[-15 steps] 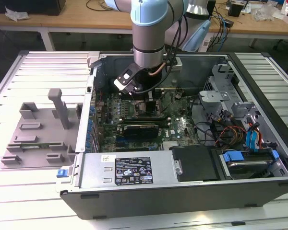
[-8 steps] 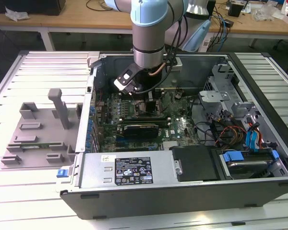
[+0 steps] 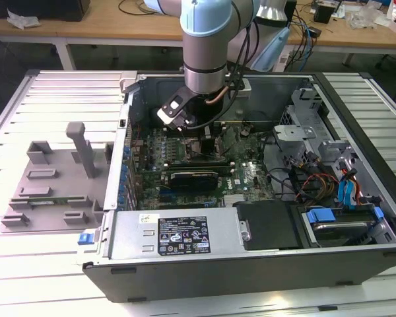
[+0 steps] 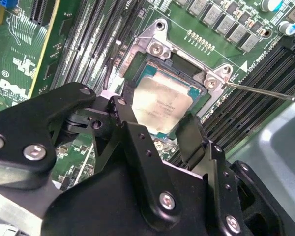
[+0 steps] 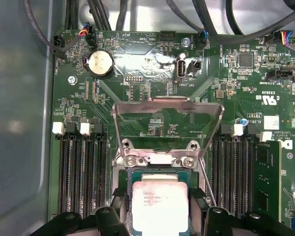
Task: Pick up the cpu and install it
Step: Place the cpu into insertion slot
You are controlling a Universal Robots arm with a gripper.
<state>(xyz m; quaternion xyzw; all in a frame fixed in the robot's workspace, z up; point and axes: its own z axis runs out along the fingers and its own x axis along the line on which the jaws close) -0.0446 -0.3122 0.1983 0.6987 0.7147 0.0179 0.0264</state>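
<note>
- Two fingers (image 4: 122, 110) of gripper (image 4: 157, 115) open astride cpu (image 4: 162, 101) edges;
- flat in socket (image 4: 179, 61), metal top upward;
- load plate (image 5: 152, 102) raised; memory slots (image 5: 81, 177) close alongside.

One cpu (image 4: 160, 105) edge behind the tool (image 4: 155, 118) (contact unclear)

Bright, even light, with glare whitening the cpu (image 5: 160, 206) top and soft shadow inside the computer case (image 3: 251, 272).
</note>
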